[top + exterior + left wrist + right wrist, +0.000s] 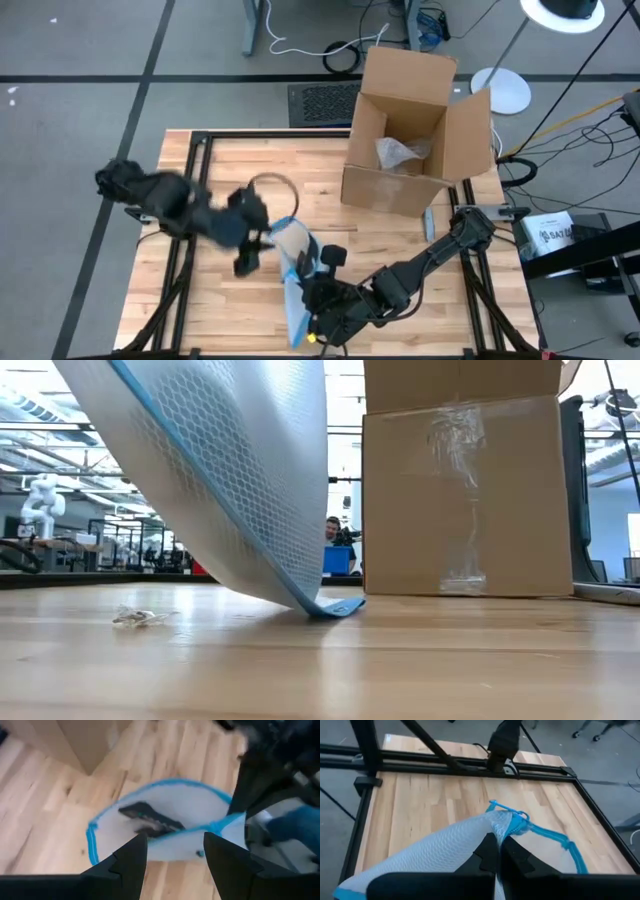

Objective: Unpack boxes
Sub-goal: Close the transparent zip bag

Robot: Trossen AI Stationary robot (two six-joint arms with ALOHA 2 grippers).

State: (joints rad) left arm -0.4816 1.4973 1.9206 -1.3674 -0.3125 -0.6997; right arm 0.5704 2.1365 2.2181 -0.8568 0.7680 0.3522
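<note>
Both arms are matte black, built of chunky jointed segments. The left gripper (172, 865) ends in two broad, flat, dark fingers (127, 865) with angular notched inner edges.

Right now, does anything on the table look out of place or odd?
A small crumpled clear scrap lies loose on the table, apart from the box. The bubble pouch hangs pinched in the right gripper.

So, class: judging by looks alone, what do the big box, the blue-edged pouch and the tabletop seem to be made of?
Box: brown matte cardboard, glossy clear tape on one side.
Pouch: translucent plastic, probably bubble wrap given its honeycomb texture.
Tabletop: pale wood planks with visible grain and a slight sheen.
</note>
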